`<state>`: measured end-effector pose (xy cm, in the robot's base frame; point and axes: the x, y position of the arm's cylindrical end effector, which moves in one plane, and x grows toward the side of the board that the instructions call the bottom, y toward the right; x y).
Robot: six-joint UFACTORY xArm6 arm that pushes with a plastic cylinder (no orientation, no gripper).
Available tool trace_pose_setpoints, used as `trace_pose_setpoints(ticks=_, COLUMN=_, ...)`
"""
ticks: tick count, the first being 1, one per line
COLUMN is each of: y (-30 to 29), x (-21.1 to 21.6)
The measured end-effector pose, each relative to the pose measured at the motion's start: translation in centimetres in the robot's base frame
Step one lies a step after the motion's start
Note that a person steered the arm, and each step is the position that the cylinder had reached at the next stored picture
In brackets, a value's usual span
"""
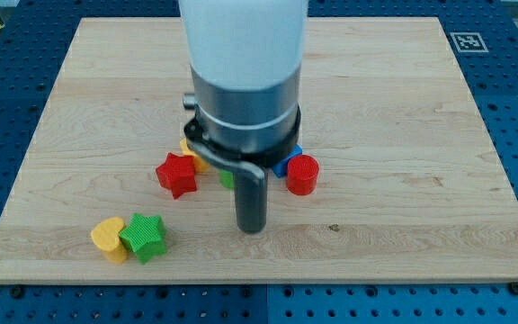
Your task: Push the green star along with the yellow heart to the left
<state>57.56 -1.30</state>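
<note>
At the frame's lower left, on the table (403, 99), the green star (143, 237) touches the yellow heart (110, 238); both look light, stiff and slippery, best nudged from the star's right side by my tip (251, 227), a bare rod with no hand.

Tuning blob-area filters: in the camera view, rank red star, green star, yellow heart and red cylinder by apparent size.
1. red star and green star: look alike, can't split.
2. red cylinder: slightly smaller.
3. yellow heart: smallest showing, though the green star touches its right side.
My tip stands right of the green star, apart.
</note>
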Motion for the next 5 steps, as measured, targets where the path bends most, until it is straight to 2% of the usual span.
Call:
trace_pose_setpoints(ticks=1, y=-1.5, x=1.3)
trace_pose_setpoints(ticks=5, y=-11.3, x=1.3)
